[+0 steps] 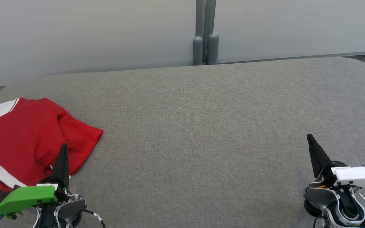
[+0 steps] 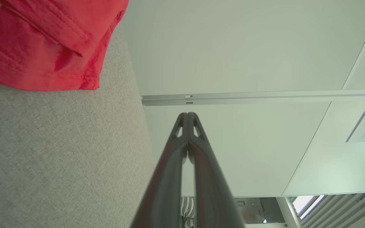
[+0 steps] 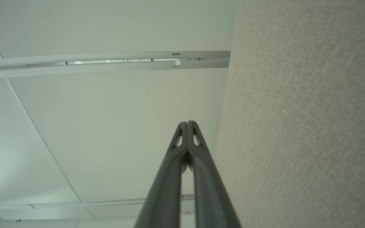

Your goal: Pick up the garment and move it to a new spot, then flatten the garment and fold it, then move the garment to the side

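Note:
A red garment with white stripes [image 1: 27, 139] lies crumpled at the left end of the grey fabric surface [image 1: 201, 126]; its hem [image 2: 43, 47] fills the upper left of the left wrist view. My left gripper [image 1: 63, 148] hovers at the garment's near right edge, its tips pressed together [image 2: 188, 114] and nothing between them. My right gripper [image 1: 310, 137] rests over bare fabric at the lower right, far from the garment, also shut and empty [image 3: 187, 123].
A pale partition wall [image 1: 90, 31] runs behind the surface, with a grey double post [image 1: 205, 44] at its middle. The surface's rounded corners lie at far left and far right. A wide stretch of grey fabric separates the two grippers.

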You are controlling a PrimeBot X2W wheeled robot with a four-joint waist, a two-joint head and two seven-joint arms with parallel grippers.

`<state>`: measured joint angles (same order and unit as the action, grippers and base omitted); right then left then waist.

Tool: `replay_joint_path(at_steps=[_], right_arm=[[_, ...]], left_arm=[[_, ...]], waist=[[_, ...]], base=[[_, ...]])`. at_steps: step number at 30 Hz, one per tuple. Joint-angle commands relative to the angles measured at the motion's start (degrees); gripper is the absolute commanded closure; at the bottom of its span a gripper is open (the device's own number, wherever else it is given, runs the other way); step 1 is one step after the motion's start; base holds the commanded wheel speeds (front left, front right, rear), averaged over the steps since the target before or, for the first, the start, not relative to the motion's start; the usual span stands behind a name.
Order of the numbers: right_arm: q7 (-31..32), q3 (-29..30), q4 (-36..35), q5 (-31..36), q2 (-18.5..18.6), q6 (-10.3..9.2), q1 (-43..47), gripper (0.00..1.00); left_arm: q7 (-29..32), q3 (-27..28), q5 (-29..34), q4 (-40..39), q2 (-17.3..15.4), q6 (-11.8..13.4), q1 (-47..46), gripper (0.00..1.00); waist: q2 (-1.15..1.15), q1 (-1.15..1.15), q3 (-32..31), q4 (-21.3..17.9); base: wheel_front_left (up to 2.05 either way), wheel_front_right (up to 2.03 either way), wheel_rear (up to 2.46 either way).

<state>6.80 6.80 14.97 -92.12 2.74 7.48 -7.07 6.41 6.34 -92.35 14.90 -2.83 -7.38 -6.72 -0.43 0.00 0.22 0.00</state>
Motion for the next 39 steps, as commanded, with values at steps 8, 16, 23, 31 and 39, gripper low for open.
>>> replay_joint_path(at_steps=[8, 16, 23, 31, 39], right_arm=[[0.2, 0.0, 0.1, -0.3, 0.3, 0.03, -0.3, 1.00], [0.2, 0.0, 0.1, -0.3, 0.3, 0.03, -0.3, 1.00], [-0.4, -0.2, 0.4, 0.0, -0.2, -0.01, 0.6, 0.00], [-2.8, -1.2, -1.0, 2.8, -0.2, -0.01, 1.9, 0.00], [-5.0, -1.5, -2.9, 11.3, -0.1, 0.00, 2.6, 0.00]], left_arm=[[-0.1, 0.1, 0.0, -0.2, -0.1, -0.3, -0.8, 1.00], [-0.1, 0.1, 0.0, -0.2, -0.1, -0.3, -0.8, 1.00], [-0.2, -0.4, -0.1, 0.6, 0.1, 0.1, 0.6, 0.00], [-1.7, -2.2, 0.1, -0.3, 0.1, 0.0, 1.2, 0.00], [-4.5, -4.8, 3.9, -0.4, -0.9, 0.0, 1.3, 0.00]], waist=[[0.43, 0.00, 0.0, 0.0], [0.43, 0.00, 0.0, 0.0], [0.01, 0.00, 0.0, 0.0], [0.03, 0.00, 0.0, 0.0], [0.06, 0.00, 0.0, 0.1]], base=[[0.00, 0.00, 0.00], [0.00, 0.00, 0.00], [0.00, 0.00, 0.00], [0.00, 0.00, 0.00], [0.00, 0.00, 0.00]])
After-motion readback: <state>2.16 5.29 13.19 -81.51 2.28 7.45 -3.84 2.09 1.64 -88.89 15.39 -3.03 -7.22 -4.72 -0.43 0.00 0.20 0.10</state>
